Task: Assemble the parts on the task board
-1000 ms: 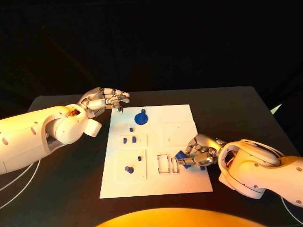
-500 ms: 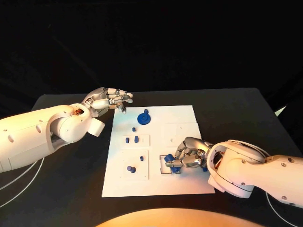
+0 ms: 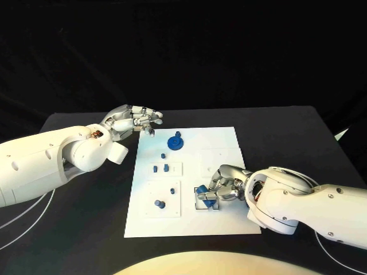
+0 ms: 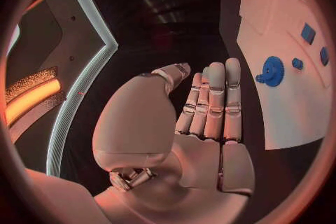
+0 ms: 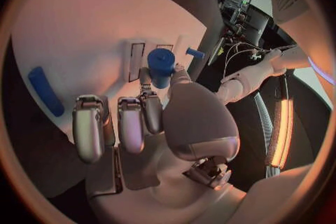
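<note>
Blue peg (image 5: pixel 160 65) in right robot hand (image 3: pixel 217 189)

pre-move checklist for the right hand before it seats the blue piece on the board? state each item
1. Right hand grips the blue cylinder part between thumb and fingers: ok.
2. Part over the rectangular slots on the task board: ok, close above them.
3. Part lined up with a slot: cannot tell.
4. Left hand holds nothing and sits off the board's far left corner: ok.
5. Blue gear and small blue pegs lie away from the right hand: ok.
6. Loose blue bar lies near the fingers: not ok, may get nudged.
</note>
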